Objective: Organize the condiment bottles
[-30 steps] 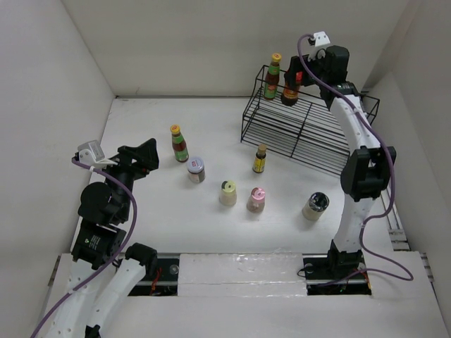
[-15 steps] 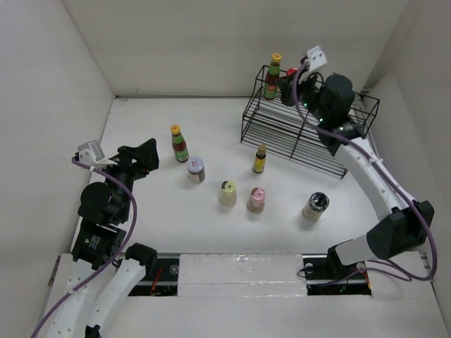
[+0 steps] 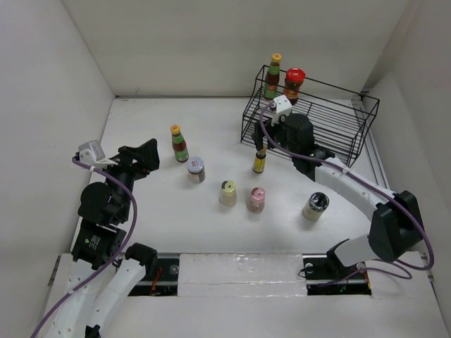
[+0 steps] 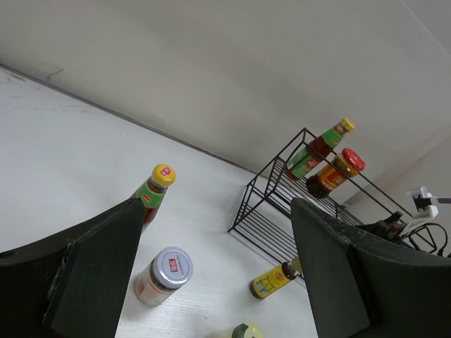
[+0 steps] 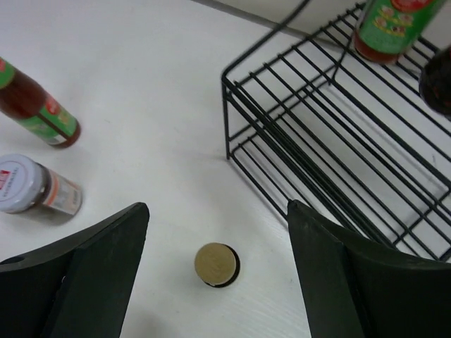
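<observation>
right gripper (image 5: 217, 206) hung wide open, empty | small yellow-capped sauce bottle (image 5: 215, 264) looked light, rigid, tippy | best gripped mid-body

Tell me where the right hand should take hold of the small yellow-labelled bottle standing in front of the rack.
Probably the cap and neck, coming from straight above. The small yellow-labelled bottle stands upright and slim. Its round cap faces up at the open right hand, and the rack stands close by, so a side approach looks crowded.
</observation>
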Tool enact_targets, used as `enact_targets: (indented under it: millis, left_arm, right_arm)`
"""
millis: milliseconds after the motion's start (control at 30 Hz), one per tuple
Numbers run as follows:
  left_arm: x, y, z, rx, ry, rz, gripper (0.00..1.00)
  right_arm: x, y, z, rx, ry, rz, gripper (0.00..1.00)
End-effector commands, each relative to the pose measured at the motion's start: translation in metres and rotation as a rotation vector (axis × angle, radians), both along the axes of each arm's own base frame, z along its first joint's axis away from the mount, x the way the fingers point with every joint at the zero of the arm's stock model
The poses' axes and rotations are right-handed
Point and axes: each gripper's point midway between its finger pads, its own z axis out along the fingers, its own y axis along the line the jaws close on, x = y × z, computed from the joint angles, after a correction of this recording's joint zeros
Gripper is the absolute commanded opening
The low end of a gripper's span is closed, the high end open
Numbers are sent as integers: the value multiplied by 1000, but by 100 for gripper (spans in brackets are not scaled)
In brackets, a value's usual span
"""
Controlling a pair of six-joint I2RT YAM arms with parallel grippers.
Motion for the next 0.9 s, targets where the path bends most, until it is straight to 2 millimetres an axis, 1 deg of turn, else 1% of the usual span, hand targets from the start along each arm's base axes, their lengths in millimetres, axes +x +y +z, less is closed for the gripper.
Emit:
enact_targets:
  millis: [0, 67, 100, 200, 233, 267, 333, 367, 400, 433, 467, 500, 567, 600, 667, 700, 733, 767, 800, 833, 867]
  left_arm:
    - [3, -3, 8, -13, -32, -13, 80]
    - [3, -3, 8, -13, -32, -13, 80]
    - [3, -3, 8, -13, -32, -13, 80]
    - [3, -3, 8, -13, -32, -13, 80]
    - [3, -3, 8, -13, -32, -13, 80]
    - [3, -3, 8, -13, -32, -13, 80]
    - [3, -3, 8, -13, -32, -13, 80]
    - [5, -4, 6, -10, -23, -13, 80]
    - [5, -4, 6, -10, -23, -13, 80]
    - [5, -4, 6, -10, -23, -13, 80]
    - [5, -4, 6, -10, -23, -13, 80]
    - [5, -4, 6, -10, -23, -13, 80]
    - [5, -4, 6, -10, -23, -13, 80]
    - [5, -4, 6, -10, -23, -13, 80]
    - [5, -4, 6, -10, -23, -13, 80]
    - [5, -4, 6, -10, -23, -13, 80]
    - [5, -4, 6, -10, -23, -13, 80]
    - [5, -4, 6, -10, -23, -13, 80]
    - [5, -4, 6, -10, -23, -13, 80]
    - [5, -6, 6, -9, -24, -22, 80]
    - [5, -6, 6, -9, -24, -22, 80]
  right_arm:
    - [0, -12, -6, 16, 18, -76, 85]
    - [1, -12, -20, 0, 44, -77, 85]
    - [2, -11, -25, -7, 54, -77, 83]
    - [4, -12, -29, -6, 64, -90, 81]
    - [3, -8, -36, -8, 82, -67, 79]
    - [5, -5, -35, -5, 82, -56, 79]
    - [5, -2, -45, -13, 102, -47, 76]
    - [5, -2, -45, -13, 103, -47, 74]
    - [7, -1, -57, -27, 125, -47, 71]
    - [9, 0, -57, -27, 125, -47, 71]
    - [8, 2, -57, -23, 127, -36, 69]
    - [9, 2, -61, -28, 135, -36, 69]
    - [9, 1, -61, -20, 139, -48, 69]
    - [7, 5, -61, -21, 139, -39, 69]
    - [7, 5, -61, -21, 139, -39, 69]
    - [3, 8, -65, -26, 146, -30, 68]
    - [1, 7, -71, -34, 158, -31, 64]
    - [-1, 9, -71, -29, 160, -33, 57]
    - [-2, 8, -75, -34, 168, -34, 48]
    - [-3, 8, -75, -43, 162, -49, 35]
    - [-2, 6, -70, -40, 151, -58, 28]
